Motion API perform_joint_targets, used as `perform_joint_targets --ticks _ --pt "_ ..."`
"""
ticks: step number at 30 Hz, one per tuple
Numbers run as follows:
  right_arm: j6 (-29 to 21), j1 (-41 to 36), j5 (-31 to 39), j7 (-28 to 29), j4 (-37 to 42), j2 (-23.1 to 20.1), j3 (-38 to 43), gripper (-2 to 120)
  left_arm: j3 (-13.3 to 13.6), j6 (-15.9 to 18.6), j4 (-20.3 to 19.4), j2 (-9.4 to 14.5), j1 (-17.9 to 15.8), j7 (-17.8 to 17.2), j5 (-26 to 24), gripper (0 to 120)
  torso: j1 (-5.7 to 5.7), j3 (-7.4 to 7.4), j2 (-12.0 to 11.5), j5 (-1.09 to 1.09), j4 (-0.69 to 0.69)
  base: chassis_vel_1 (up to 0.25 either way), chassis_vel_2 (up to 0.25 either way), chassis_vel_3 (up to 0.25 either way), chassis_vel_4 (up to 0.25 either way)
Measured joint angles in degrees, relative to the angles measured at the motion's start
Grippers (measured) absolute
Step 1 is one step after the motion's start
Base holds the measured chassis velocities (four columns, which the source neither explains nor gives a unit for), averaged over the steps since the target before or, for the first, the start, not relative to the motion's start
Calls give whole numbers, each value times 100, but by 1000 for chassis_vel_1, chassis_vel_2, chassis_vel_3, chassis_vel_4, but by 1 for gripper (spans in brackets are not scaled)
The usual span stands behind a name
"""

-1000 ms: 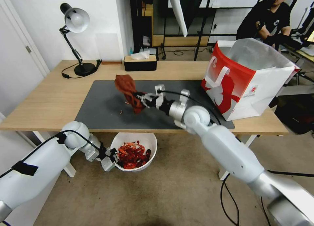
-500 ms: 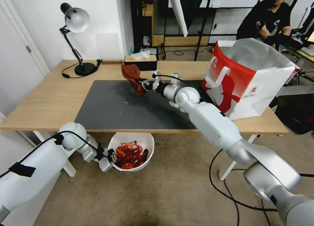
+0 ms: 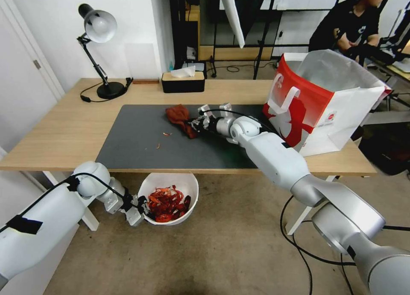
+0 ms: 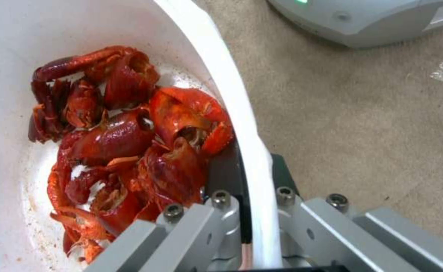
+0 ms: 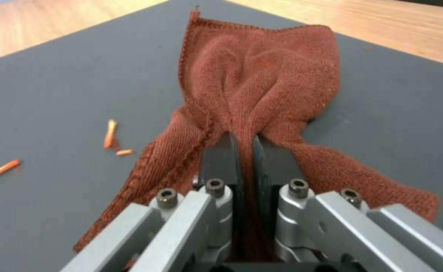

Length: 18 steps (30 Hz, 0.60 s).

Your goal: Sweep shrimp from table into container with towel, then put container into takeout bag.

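My right gripper (image 3: 194, 125) is shut on the rust-brown towel (image 3: 179, 116), which lies on the dark mat of the table (image 3: 64, 128). In the right wrist view the towel (image 5: 261, 90) spreads out ahead of the closed fingers (image 5: 221, 158). My left gripper (image 3: 139, 206) is shut on the rim of the white container (image 3: 185, 184), held below the table's front edge. Red shrimp (image 3: 164, 202) fill the container (image 4: 231, 75); the shrimp (image 4: 125, 143) lie just inside the pinched rim. A few thin shrimp bits (image 3: 166, 134) lie on the mat. The red and white takeout bag (image 3: 320, 102) stands open at the table's right end.
A desk lamp (image 3: 100, 30) and a black tissue box (image 3: 183, 82) stand along the table's back. Orange leg bits (image 5: 111, 133) lie on the mat beside the towel. Carpet floor spreads under the container, and cables (image 3: 299, 252) trail near the table's right leg.
My right gripper has carried the towel from mid-air toward the back and lowered it onto the mat. The left gripper and container have drifted slightly left.
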Motion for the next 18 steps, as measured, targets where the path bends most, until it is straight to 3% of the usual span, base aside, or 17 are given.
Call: perform_joint_targets --ticks 18 --pt "395 126 -480 -1314 -150 186 -400 4 -217 -1 -13 113 163 -14 -36 0 0 -1 1 0 2 0 0 0 0"
